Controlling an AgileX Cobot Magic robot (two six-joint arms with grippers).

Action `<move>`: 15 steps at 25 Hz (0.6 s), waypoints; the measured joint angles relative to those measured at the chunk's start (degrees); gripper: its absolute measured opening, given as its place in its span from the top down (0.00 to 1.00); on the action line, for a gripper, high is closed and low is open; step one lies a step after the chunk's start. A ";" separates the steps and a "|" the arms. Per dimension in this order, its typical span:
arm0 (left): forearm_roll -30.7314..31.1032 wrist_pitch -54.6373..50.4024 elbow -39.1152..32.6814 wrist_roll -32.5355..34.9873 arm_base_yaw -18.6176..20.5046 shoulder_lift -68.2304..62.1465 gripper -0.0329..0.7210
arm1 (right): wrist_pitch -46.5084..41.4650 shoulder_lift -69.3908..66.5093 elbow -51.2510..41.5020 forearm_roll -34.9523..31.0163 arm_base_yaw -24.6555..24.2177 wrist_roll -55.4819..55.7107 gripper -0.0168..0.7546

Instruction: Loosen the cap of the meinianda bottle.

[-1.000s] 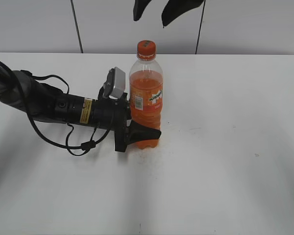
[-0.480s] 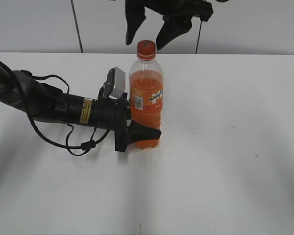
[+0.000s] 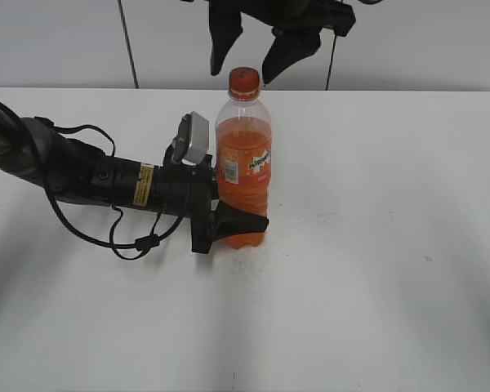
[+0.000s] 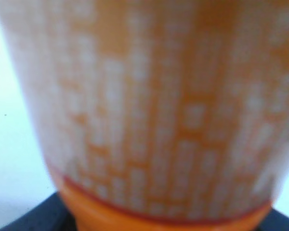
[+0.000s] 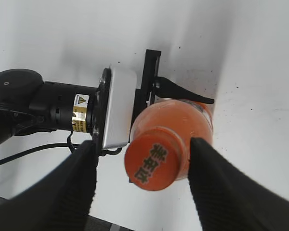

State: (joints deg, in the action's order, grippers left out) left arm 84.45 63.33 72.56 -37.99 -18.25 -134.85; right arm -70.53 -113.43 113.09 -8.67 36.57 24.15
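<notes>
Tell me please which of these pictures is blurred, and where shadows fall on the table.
Left wrist view: strongly out of focus, the meinianda bottle fills the frame, its label print unreadable. Right wrist view: the cap is fairly sharp, its dark print visible; the open right gripper fingers look soft. Exterior view: soft shadows on the table beside the left gripper, no strong glare.

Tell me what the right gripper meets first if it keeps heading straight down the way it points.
Probably the cap: the open right gripper points down with the cap between its fingers, though height is hard to judge.
</notes>
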 joint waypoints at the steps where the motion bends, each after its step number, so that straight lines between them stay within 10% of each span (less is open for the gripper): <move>1: 0.00 0.00 0.00 0.00 0.00 0.00 0.43 | 0.00 0.00 0.00 0.38 0.00 0.00 0.39; 15: 0.00 0.00 0.00 0.00 0.00 0.00 0.43 | 0.00 0.00 0.00 1.13 0.00 0.01 0.39</move>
State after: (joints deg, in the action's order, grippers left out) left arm 84.45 63.33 72.56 -37.99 -18.25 -134.85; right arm -70.53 -113.43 113.09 -7.54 36.57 24.16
